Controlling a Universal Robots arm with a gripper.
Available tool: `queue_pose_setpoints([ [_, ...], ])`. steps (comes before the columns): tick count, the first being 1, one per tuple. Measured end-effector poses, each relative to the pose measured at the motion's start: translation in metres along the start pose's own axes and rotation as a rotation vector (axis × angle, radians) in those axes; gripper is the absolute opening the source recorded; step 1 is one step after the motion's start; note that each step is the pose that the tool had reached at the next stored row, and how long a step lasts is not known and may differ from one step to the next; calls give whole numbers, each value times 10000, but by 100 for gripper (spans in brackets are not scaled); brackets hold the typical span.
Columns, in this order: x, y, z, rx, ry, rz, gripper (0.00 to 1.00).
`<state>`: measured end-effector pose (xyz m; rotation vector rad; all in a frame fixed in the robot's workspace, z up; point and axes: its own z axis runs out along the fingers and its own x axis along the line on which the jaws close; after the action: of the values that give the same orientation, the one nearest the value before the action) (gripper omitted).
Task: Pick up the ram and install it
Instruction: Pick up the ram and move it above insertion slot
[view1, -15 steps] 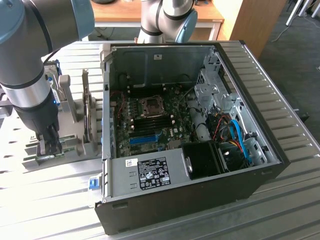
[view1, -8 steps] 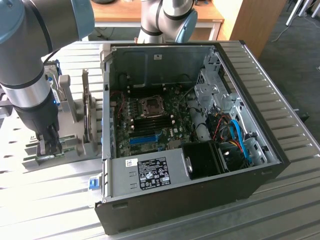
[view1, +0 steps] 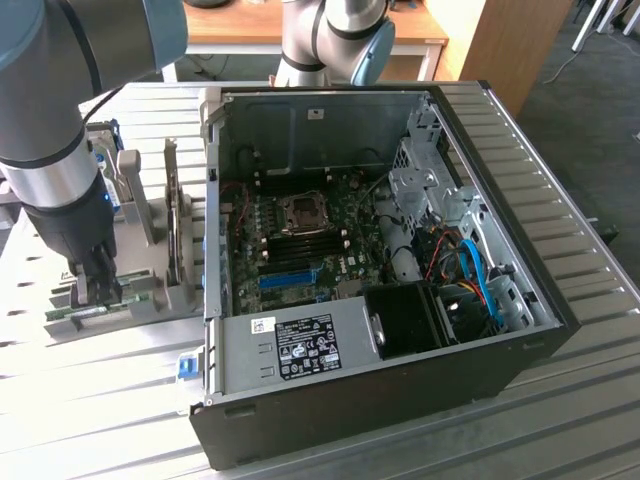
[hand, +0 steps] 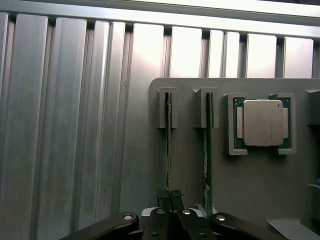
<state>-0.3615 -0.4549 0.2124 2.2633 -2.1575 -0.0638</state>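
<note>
Ram (hand: 168, 145) stood on edge in the grey holder (hand: 250, 190), far end in a slotted post. It looked seated, though I couldn't tell for sure. Gripper (hand: 170, 196) was down on it, fingers (hand: 163, 196) nearly together and clamped across the thin board at its top edge. The exterior view put the grip roughly mid-length. Handling, as I judged it: light, stiff along its length, but a brittle PCB. The chips and contact edge shouldn't take any squeeze, so the bare top edge was the right place to hold. A narrow pinch on a smooth board could let it pivot or slip, so it needed a square grip. Second stick (hand: 207, 150) sat just beside it, parallel in its own posts and close enough to clip. CPU (hand: 262, 122) lay flat in a pocket further along the holder. The open PC case (view1: 400, 400) was at the exterior view's right of the holder, motherboard (view1: 300, 240) exposed. All of it sat on the ribbed table (view1: 560, 200).
</note>
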Motion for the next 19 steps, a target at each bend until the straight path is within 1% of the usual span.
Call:
queue_pose_setpoints([
  [6, -2, 3, -91, 0, -1, 0, 12],
  [10, -3, 7, -171, -1, 0, 0, 12],
  [13, -5, 9, -240, 0, -1, 0, 12],
  [19, -8, 14, -410, 0, 0, 0, 12],
])
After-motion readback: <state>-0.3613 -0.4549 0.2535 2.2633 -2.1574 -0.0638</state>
